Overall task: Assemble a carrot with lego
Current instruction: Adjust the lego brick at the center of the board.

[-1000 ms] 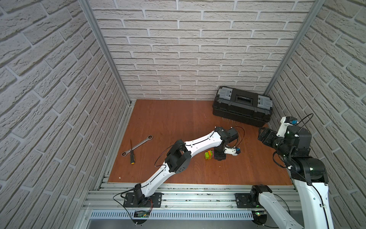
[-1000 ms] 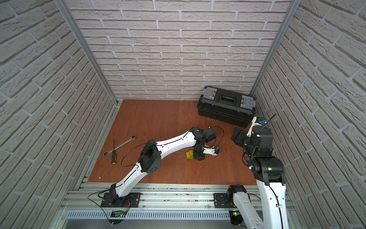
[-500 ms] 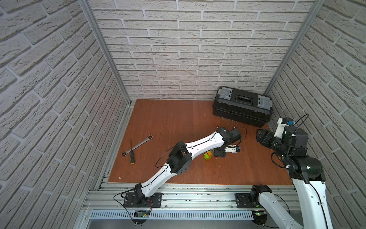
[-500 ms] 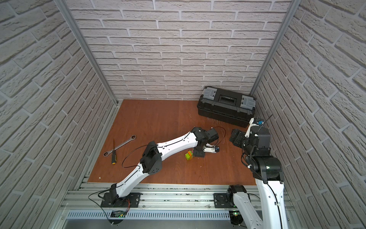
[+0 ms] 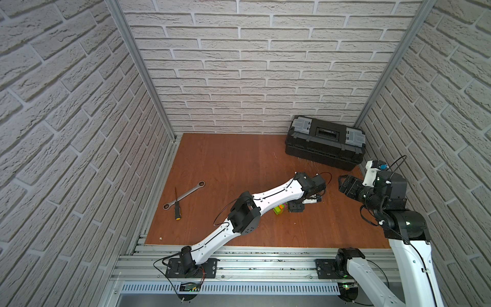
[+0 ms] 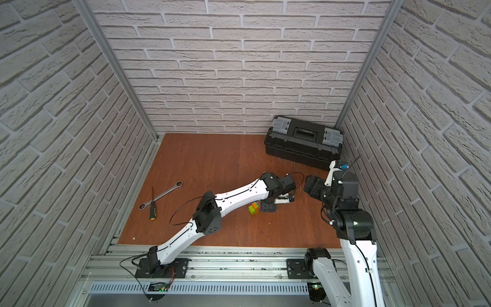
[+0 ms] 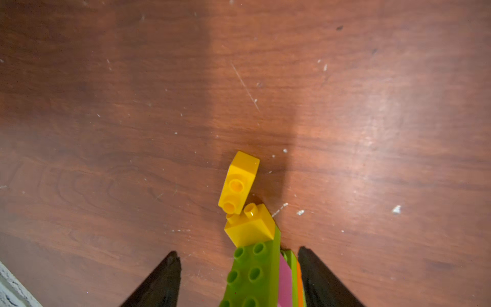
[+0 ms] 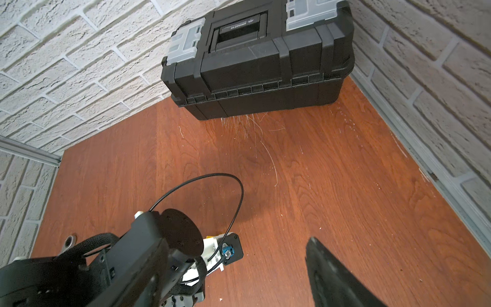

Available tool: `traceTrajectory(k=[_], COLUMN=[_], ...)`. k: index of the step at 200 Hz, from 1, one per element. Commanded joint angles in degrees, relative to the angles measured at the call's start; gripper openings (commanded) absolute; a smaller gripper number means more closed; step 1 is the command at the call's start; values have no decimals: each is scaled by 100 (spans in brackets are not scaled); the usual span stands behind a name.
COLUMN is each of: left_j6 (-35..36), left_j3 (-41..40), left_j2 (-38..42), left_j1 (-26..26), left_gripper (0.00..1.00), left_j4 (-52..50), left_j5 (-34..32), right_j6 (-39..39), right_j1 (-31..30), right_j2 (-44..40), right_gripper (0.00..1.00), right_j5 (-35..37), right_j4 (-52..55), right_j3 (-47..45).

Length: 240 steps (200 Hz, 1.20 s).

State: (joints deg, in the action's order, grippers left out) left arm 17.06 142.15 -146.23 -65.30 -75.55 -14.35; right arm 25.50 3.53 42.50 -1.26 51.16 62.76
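On the tabletop [image 5: 225, 164], the toolbox [image 5: 325, 144] sits in the far right corner; the wrench [image 5: 184, 194] and screwdriver [image 5: 176, 206] lie crossed near the left edge; the carrot [image 5: 279, 209] lies right of centre

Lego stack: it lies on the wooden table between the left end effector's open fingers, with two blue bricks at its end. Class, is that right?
No: the two bricks at the end of the lego stack are yellow, not blue, as the left wrist view shows. It does lie on the table between the left end effector's open fingers.
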Motion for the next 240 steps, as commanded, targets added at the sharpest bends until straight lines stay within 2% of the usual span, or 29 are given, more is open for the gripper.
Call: traceTrajectory(k=[1, 86, 137, 240], left_j6=[-300, -607, -731, -744], left_j3=[147, 208, 208, 8], left_j2=[-132, -261, -283, -146], left_j1=[13, 184, 175, 154], left_gripper=[73, 67, 51, 47], left_j4=[-358, -478, -505, -619], left_j5=[-58, 389, 552, 581], right_j6=[174, 184, 179, 197], right_j1=[-37, -165, -177, -177], right_j2=[-67, -79, -93, -109], right_gripper=[82, 81, 81, 81], right_j5=[-265, -359, -375, -380], right_j4=[-334, -361, -359, -352], right_j3=[-106, -161, -201, -265])
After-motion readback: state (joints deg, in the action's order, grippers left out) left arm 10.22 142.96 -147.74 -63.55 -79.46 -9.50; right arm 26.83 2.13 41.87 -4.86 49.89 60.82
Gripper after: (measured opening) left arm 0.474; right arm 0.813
